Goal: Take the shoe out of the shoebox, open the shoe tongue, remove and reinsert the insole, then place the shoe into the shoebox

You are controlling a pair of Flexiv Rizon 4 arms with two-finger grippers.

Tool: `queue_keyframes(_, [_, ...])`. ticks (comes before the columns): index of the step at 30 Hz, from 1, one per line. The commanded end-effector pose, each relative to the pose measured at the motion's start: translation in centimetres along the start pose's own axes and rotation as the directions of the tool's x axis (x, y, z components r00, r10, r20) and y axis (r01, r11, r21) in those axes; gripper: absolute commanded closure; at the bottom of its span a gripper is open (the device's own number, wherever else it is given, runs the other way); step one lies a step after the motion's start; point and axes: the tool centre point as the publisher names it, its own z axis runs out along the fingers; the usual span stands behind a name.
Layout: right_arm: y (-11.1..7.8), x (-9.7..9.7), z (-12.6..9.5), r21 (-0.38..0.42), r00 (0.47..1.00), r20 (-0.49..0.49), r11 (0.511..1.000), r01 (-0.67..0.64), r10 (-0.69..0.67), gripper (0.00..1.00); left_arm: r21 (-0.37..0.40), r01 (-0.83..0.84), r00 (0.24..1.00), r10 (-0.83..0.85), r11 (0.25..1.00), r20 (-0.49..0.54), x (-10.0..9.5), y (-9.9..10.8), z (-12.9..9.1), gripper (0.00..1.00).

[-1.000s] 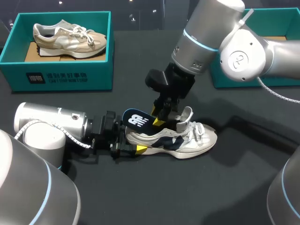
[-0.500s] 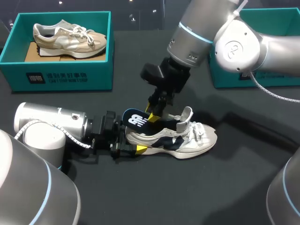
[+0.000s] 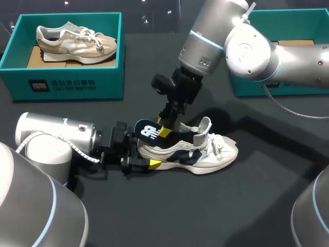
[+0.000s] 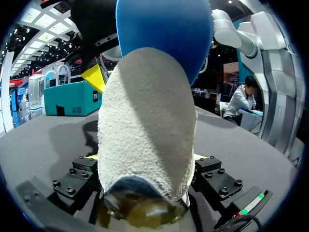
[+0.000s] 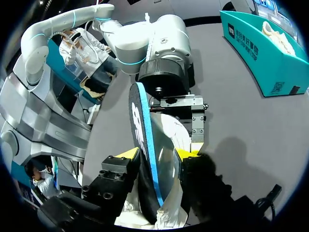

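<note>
The head camera sits high up behind the robot. It looks down from far off on the whole dark grey table [image 3: 247, 216]. The left wrist camera is down low, right up against the heel of the white and navy lace-up shoe [image 4: 147, 125], and looks along it. The right wrist camera hangs close above the shoe and looks down it, back toward the round silver left arm [image 5: 159, 43]. All three cameras see the shoe and its flat blue foam insole [image 3: 149, 131].

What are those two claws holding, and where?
Left gripper clamps the shoe by its heel. Right gripper straddles the insole; whether it grips cannot be told.
</note>
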Motion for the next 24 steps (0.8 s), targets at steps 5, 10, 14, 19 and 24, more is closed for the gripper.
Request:
queue_keyframes(5, [-0.9, 0.8, 0.6, -0.069, 0.998, -0.051, 0.997, -0.030, 0.026, 0.60, 0.000, 0.000, 1.000, 0.000, 1.000, 0.001, 0.0, 0.0, 0.1, 1.00])
queue_keyframes(10, [-1.1, 0.9, 1.2, -0.105, 0.995, -0.084, 0.993, -0.053, 0.045, 0.61, 0.000, 0.000, 1.000, 0.000, 1.000, 0.001, 0.0, 0.0, 0.1, 1.00])
queue_keyframes(14, [-1.1, 1.0, 1.6, -0.119, 0.994, -0.096, 0.991, -0.066, 0.055, 0.63, 0.000, 0.000, 1.000, 0.000, 1.000, 0.001, 0.0, 0.0, 0.1, 1.00])
queue_keyframes(19, [-0.8, 1.3, 1.6, -0.126, 0.994, -0.088, 0.989, -0.080, 0.069, 0.74, 0.000, 0.000, 1.000, 0.000, 1.000, 0.001, 0.0, 0.0, 0.1, 1.00])
queue_keyframes(24, [-0.4, 1.6, 1.4, -0.126, 0.995, -0.078, 0.989, -0.076, 0.067, 0.95, 0.000, 0.000, 1.000, 0.000, 1.000, 0.001, 0.0, 0.0, 0.1, 1.00])
